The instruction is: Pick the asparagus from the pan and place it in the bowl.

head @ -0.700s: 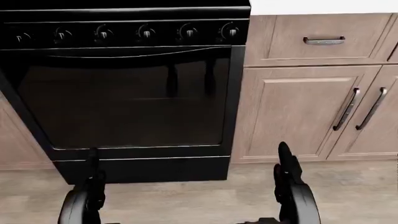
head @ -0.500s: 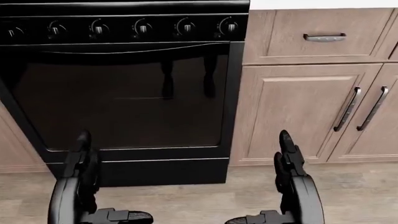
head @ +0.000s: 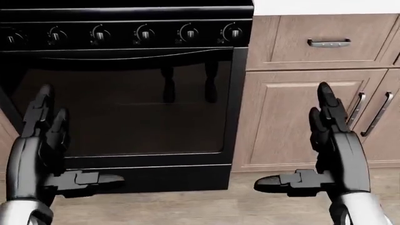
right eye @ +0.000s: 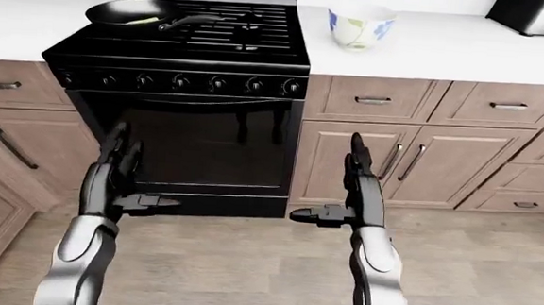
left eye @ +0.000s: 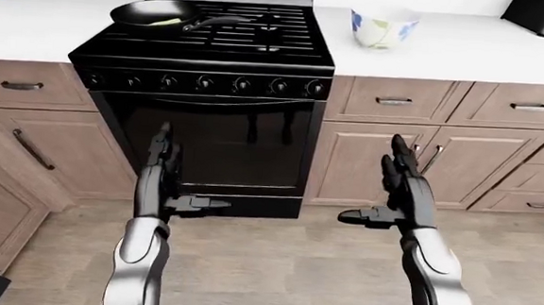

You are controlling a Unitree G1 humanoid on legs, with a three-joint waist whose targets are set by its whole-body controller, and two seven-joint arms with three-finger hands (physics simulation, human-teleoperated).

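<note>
On the black stove's far-left corner the black frying pan (left eye: 153, 12) holds the pale green asparagus (left eye: 167, 22), the white patterned bowl (left eye: 383, 26) waits on the white counter (left eye: 467, 49) right of the stove, and both the left robot hand (left eye: 160, 181) and right robot hand (left eye: 398, 192) hang spread and empty low before the oven door, so the approach is the step in hand and a reach up to the pan comes next.

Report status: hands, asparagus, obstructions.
Left hand and right hand open, empty, short of the stove. Asparagus in pan. Bowl unobstructed.

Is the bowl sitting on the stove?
No, the bowl stands on the white counter, right of the stove.
</note>
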